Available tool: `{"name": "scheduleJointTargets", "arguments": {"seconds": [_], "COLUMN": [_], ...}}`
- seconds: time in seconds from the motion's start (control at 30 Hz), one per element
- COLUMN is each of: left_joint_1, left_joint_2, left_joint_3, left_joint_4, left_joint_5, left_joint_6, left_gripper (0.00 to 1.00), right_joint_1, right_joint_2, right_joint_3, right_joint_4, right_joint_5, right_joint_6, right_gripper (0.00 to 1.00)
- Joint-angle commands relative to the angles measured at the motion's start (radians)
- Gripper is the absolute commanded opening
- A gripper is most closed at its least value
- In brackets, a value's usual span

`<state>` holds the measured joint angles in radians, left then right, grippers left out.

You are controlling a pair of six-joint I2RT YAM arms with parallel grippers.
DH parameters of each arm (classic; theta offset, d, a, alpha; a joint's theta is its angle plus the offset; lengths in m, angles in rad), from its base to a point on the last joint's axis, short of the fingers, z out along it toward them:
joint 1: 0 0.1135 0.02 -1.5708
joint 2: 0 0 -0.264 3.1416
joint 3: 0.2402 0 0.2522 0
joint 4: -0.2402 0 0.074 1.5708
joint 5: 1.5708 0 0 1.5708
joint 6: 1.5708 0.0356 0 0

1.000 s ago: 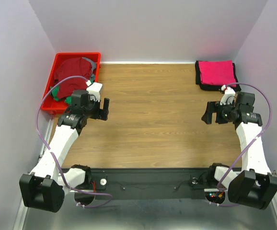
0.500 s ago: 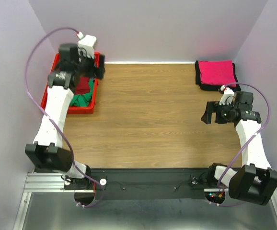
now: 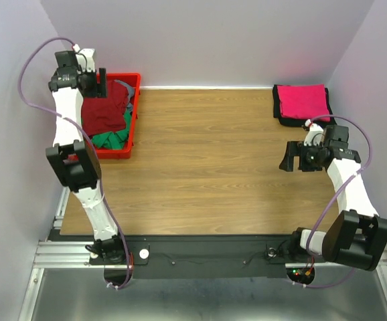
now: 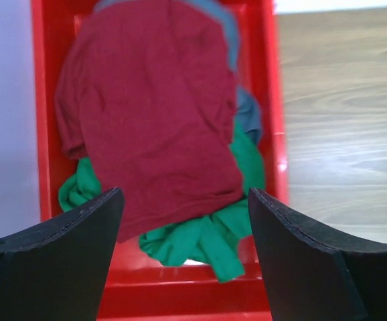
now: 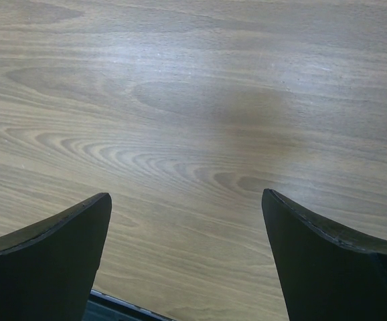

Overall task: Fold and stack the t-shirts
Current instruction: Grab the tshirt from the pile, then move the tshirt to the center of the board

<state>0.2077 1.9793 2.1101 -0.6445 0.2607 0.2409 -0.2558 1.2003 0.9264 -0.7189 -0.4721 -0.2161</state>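
Dark red cloth fills most of the left wrist view: the dark red t-shirt (image 4: 153,114) lies loosely spread on top of the heap in the red plastic tray (image 4: 39,100), its long axis running from the top of the frame toward the bottom, along the tray's length. A crumpled green t-shirt (image 4: 203,241) spills out under its lower edge, and a strip of grey-blue t-shirt (image 4: 248,114) shows along its right side. The left gripper (image 4: 185,200) hangs above the far end of this heap, its two dark fingers spread wide at the bottom corners of the frame, with nothing between them and no cloth touched as far as the view shows. The red shirt lies below and ahead of the fingertips, and the gap between them runs across the shirt's length. In the overhead view the tray sits in the upper left, at a far corner of the wooden table (image 3: 207,154), with the left arm stretched over it. A folded bright pink t-shirt (image 3: 302,100) rests on a black t-shirt (image 3: 278,114) in the upper right. The right gripper (image 3: 286,157) hovers just below that stack, fingers wide apart and empty, well apart from the tray. The left arm is plainly the nearer one, so picking up the red shirt likely falls to it, with a drop straight onto the cloth
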Motion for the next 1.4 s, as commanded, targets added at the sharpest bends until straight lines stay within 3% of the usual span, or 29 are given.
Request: {"name": "scheduleJointTargets", "arguments": {"seconds": [0.0,0.17,0.33,0.43,0.63,0.67,0.7,0.83,1.07,1.33,1.37], "left_joint_1": [0.004,0.004,-0.001,-0.011,-0.019,-0.019,-0.019,-0.019,-0.028,-0.203,-0.288], "left_joint_2": [0.108,0.231,0.337,0.378,0.360,0.339,0.326,0.253,0.075,-0.128,-0.169], "left_joint_3": [0.116,0.159,0.215,0.237,0.274,0.271,0.274,0.271,0.268,0.277,0.281], "left_joint_4": [-0.037,0.008,0.048,0.060,0.092,0.107,0.114,0.141,0.177,0.181,0.187], "left_joint_5": [-0.008,-0.035,-0.078,-0.103,-0.103,-0.103,-0.103,-0.081,0.084,0.225,0.244], "left_joint_6": [0.026,-0.015,-0.028,-0.025,-0.015,-0.014,-0.011,0.004,-0.015,0.001,0.011], "left_gripper": [0.85,0.84,0.78,0.66,0.25,0.08,0.00,0.00,0.00,0.00,0.00], "right_joint_1": [-0.008,-0.008,-0.008,-0.008,-0.008,-0.008,-0.008,-0.008,-0.008,-0.008,-0.008], "right_joint_2": [0.030,0.061,0.087,0.094,0.094,0.094,0.094,0.090,0.084,0.079,0.078], "right_joint_3": [0.020,0.034,0.049,0.058,0.063,0.061,0.060,0.060,0.069,0.091,0.095], "right_joint_4": [0.064,0.064,0.064,0.062,0.061,0.061,0.061,0.059,0.058,0.058,0.058], "right_joint_5": [-0.013,0.000,0.000,0.015,0.023,0.023,0.021,0.020,0.015,0.018,0.020], "right_joint_6": [0.004,0.000,0.006,0.006,0.011,0.011,0.009,0.014,0.017,0.038,0.046], "right_gripper": [1.00,1.00,1.00,1.00,1.00,1.00,1.00,1.00,1.00,1.00,1.00]}}
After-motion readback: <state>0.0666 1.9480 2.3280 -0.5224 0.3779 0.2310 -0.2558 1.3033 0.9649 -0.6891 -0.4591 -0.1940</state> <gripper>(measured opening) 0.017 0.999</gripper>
